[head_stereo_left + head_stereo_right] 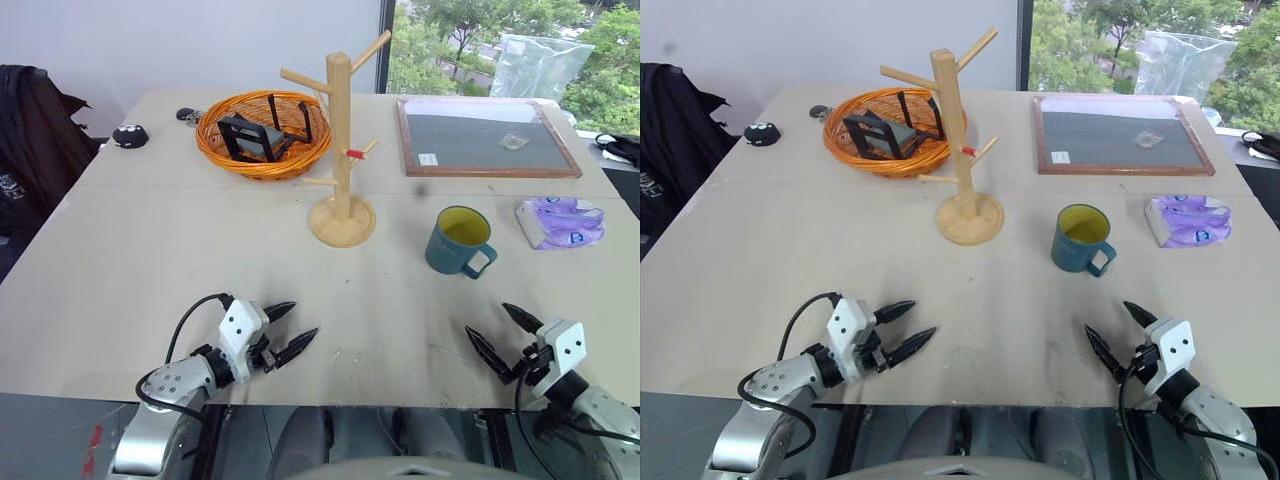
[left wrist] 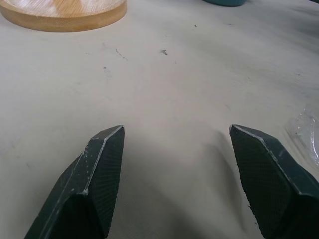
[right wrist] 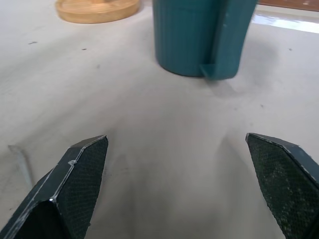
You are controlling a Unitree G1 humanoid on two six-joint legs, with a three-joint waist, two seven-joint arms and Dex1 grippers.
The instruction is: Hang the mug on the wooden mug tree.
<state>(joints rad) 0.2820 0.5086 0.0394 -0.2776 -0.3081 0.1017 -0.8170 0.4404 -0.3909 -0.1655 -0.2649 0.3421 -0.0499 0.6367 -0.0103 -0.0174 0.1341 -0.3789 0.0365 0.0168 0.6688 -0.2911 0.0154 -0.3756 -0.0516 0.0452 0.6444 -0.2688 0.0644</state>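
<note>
Right gripper (image 1: 502,332) sits released, fingers spread, near of the mug (image 1: 458,241), which I see upright on the table (image 1: 150,260), right of the wooden mug tree (image 1: 341,150). Left gripper (image 1: 290,330) likewise released.

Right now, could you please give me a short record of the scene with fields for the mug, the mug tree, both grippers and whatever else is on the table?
mug: the mug stands upright on the table, handle toward the robot's right, not held
mug tree: the wooden mug tree stands left of the mug, pegs bare
left gripper: left gripper open, low over the near edge
right gripper: right gripper open, facing the mug
other: orange wicker basket, framed board, tissue pack
</note>
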